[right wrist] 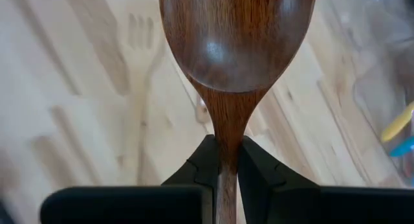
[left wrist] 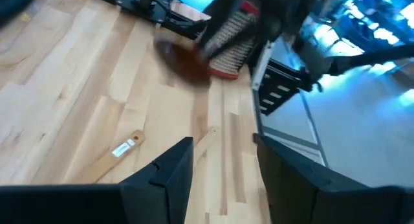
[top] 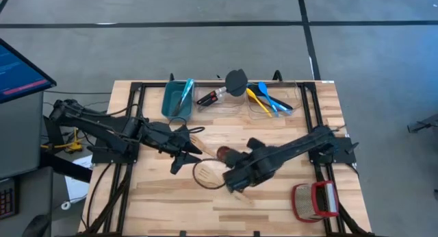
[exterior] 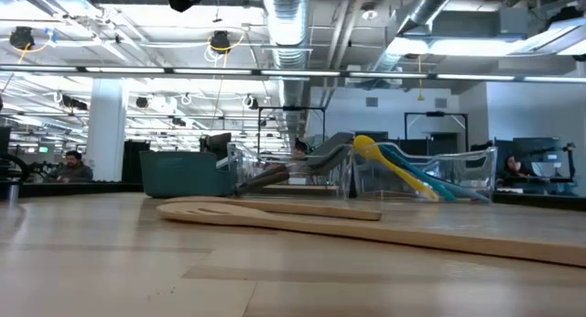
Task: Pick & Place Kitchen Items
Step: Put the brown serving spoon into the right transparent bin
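My right gripper (right wrist: 225, 160) is above the table's middle (top: 233, 161), shut on a dark brown wooden spoon (right wrist: 236, 36). My left gripper (left wrist: 223, 179) stands open just left of it (top: 186, 155), holding nothing. A pale wooden slotted spoon (top: 205, 174) lies flat on the table below the right gripper, also in the low view (exterior: 265, 210). Another pale wooden handle with a label (left wrist: 123, 149) lies by the left gripper. Yellow and blue spoons (top: 263, 96) and a black utensil (top: 236, 81) sit in clear containers at the far edge. My right gripper pinches the dark spoon's neck (right wrist: 226, 143), just below the bowl, between its two fingers. The fingers slant steeply down from above and run along the handle. The bowl sticks out past the fingertips, clear of the table. The gripper hides the rest of the handle.
A teal bin (top: 178, 98) stands at the far edge, left of the clear containers (top: 274, 103). A red-and-tan woven basket (top: 315, 199) sits at the near right corner. Bare wood lies along the near edge on the left.
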`<move>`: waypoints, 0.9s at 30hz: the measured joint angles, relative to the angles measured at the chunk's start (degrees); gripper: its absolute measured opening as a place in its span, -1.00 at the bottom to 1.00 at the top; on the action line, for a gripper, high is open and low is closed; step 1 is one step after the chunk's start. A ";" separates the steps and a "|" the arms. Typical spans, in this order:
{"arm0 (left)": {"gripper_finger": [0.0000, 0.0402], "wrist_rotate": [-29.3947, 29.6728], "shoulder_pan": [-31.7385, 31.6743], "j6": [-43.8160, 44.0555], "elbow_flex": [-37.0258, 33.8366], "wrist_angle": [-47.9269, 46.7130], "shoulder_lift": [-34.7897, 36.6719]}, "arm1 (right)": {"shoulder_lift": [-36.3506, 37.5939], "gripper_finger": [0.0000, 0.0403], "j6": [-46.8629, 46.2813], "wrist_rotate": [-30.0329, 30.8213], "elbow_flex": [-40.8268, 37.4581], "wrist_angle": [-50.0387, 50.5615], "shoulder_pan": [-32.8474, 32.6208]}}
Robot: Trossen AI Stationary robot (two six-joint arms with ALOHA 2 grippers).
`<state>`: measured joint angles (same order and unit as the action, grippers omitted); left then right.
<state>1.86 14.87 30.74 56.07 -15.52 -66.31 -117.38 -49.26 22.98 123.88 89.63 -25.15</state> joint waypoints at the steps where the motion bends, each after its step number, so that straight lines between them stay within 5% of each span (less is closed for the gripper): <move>1: -0.21 -0.83 0.00 0.04 0.00 0.19 0.07 | 1.14 -0.87 -0.07 0.41 0.42 0.00 0.09; 17: -0.21 -6.72 0.28 0.00 0.00 0.25 2.63 | 19.07 -0.87 -1.21 20.80 -0.38 0.40 1.72; 27: -0.21 -6.70 0.28 -0.18 0.00 0.12 2.61 | 19.88 -0.87 9.22 23.38 -0.42 0.39 11.44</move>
<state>-4.84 15.16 30.56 56.07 -15.40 -63.70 -97.50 -40.04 46.35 123.46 90.02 -13.70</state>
